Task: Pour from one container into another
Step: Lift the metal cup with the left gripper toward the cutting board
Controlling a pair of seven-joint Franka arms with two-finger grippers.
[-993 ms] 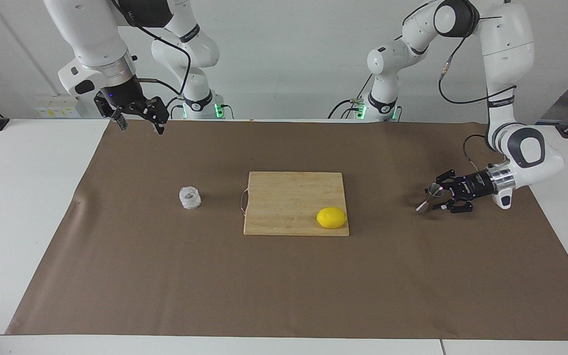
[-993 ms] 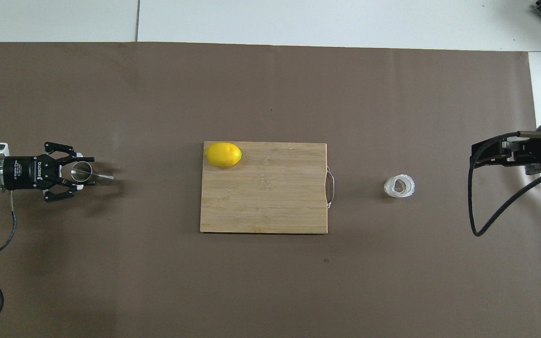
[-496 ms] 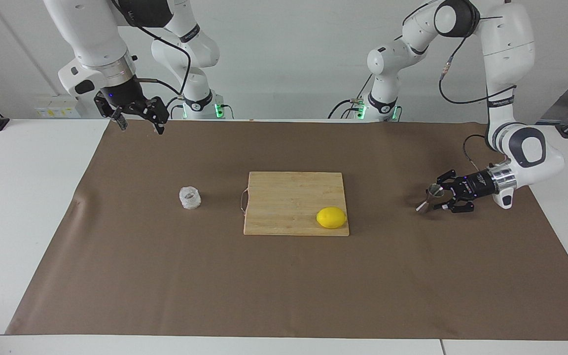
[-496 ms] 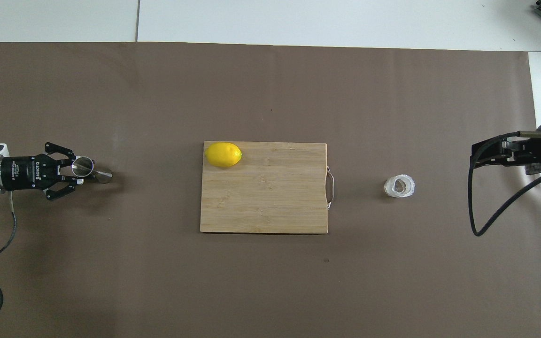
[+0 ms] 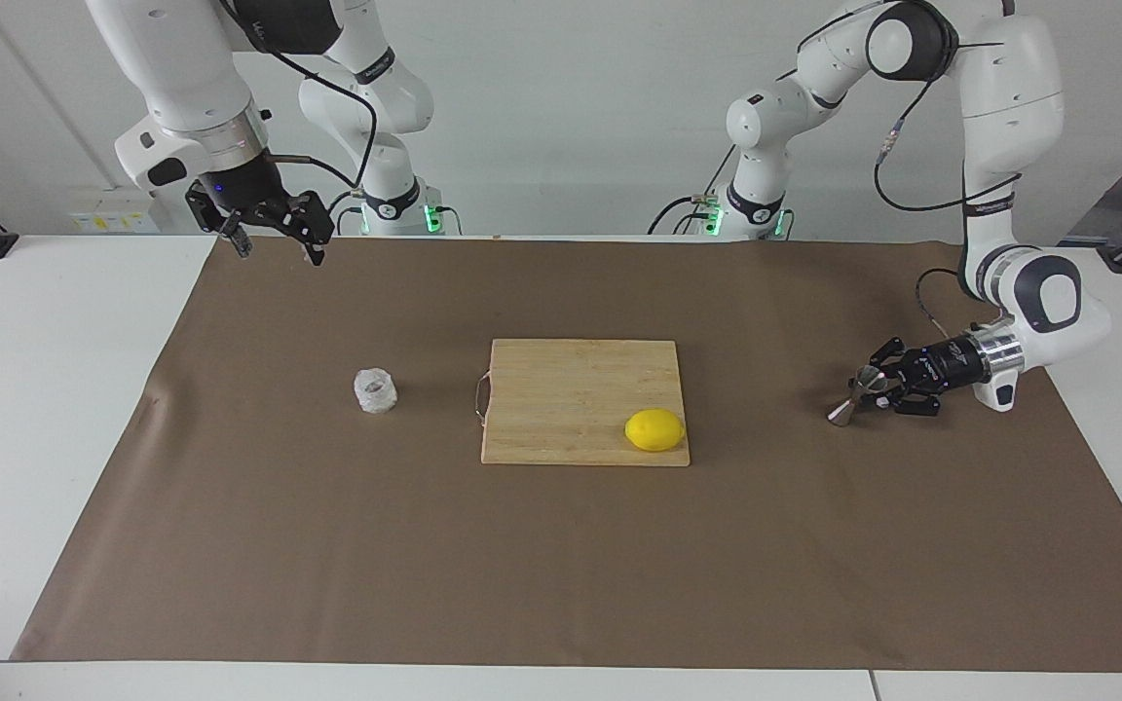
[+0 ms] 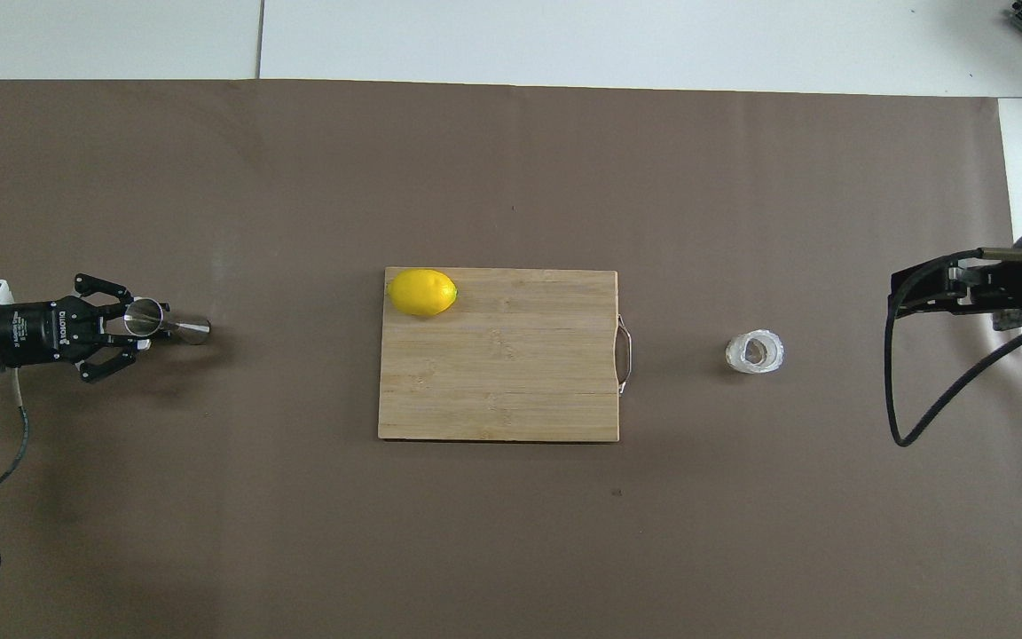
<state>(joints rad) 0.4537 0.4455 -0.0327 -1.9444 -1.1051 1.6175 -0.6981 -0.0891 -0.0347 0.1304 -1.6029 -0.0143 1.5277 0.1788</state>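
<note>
Facing view, left gripper [image 5: 871, 387]: low over the brown mat at the left arm's end of the surface, clamped sideways on the steel jigger [image 5: 850, 399], which stood upright with its lower cone on the mat, probably gripped so it could be carried toward the glass.
Facing view, glass cup [image 5: 375, 391]: stood upright on the mat toward the right arm's end, well apart from the jigger, with the cutting board [image 5: 580, 389] and lemon [image 5: 654, 429] between them.
Facing view, right gripper [image 5: 274, 232]: waited high over the mat's edge, fingers apart, holding nothing.
Overhead view, jigger [image 6: 167, 324]: upright, open mouth upward.
Overhead view, writing: white lettering on the gripper body, seemingly "ROBOTIQ".
Overhead view, cup [image 6: 754, 352]: open mouth upward.
</note>
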